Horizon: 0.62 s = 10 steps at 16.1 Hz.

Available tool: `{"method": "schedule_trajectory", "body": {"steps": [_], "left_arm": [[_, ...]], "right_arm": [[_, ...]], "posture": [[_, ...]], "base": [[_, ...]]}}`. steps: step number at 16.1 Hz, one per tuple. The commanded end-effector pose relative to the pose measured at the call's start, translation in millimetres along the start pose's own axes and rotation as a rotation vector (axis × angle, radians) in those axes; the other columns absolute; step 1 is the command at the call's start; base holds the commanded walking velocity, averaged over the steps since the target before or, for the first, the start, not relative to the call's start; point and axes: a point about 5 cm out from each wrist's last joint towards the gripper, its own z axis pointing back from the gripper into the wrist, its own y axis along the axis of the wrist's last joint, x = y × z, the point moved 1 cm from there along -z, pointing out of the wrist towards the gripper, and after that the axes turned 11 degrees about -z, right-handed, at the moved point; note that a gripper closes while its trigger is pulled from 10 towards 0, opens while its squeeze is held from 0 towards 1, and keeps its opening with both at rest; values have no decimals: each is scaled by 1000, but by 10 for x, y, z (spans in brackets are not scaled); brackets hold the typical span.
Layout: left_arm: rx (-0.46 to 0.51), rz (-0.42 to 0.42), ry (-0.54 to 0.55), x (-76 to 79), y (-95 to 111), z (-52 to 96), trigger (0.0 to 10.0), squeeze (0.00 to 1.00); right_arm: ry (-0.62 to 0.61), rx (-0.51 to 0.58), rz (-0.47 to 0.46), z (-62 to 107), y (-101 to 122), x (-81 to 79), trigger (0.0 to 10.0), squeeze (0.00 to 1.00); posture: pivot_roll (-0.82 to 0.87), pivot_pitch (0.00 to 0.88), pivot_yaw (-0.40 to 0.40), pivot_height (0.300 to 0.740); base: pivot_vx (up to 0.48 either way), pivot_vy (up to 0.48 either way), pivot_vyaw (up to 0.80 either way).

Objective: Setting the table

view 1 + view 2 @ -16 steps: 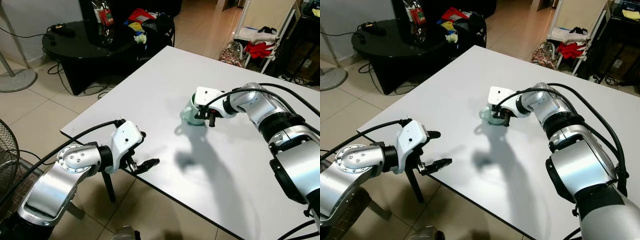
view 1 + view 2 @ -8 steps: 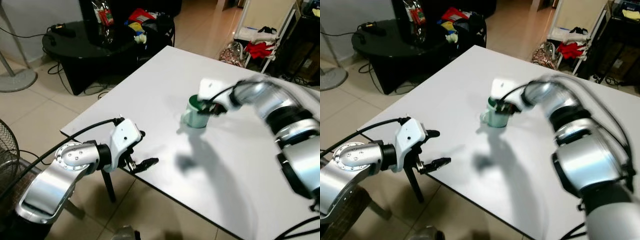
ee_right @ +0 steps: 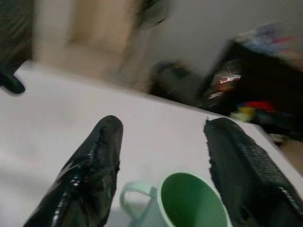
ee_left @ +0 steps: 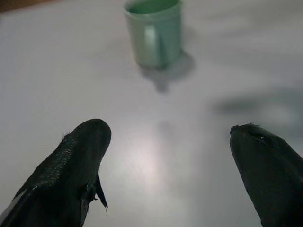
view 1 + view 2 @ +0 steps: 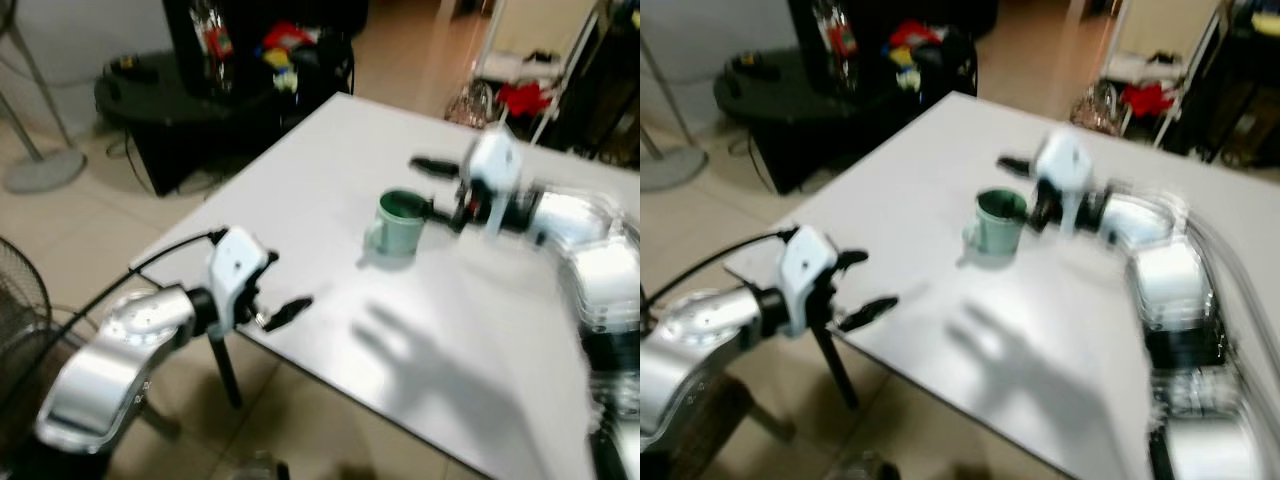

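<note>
Down at the near left edge of the white table [image 5: 300, 190], the left gripper [image 5: 278, 287] hovered just where it had been a second before, fingers spread wide and holding nothing. Further along, the green mug [image 5: 400, 222] stood upright on the tabletop, handle facing the left gripper, and it now stood free, where a second ago the right arm had it in its grasp. On the right, the right gripper [image 5: 435, 187] had let go and drawn back, blurred with motion, just beside the mug's rim with its fingers [image 3: 90, 179] parted wide, nothing between them.
</note>
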Motion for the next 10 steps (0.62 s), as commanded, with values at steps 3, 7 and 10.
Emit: {"method": "schedule_trajectory", "body": {"steps": [3, 7, 10], "left_arm": [[26, -24, 234, -132, 55, -73, 10000, 0], [-1, 1, 337, -208, 9, -152, 10000, 0], [3, -31, 415, -240, 6, -154, 10000, 0]], "right_arm": [[-274, 135, -125, 194, -128, -296, 10000, 1000], [-312, 146, -279, 229, -246, -739, 10000, 1000], [-402, 105, -303, 219, -344, -814, 10000, 1000]], "posture": [[36, 0, 106, 740], [26, 0, 121, 740], [40, 0, 89, 740]], "base": [[0, 0, 750], [0, 0, 800], [0, 0, 800]]}}
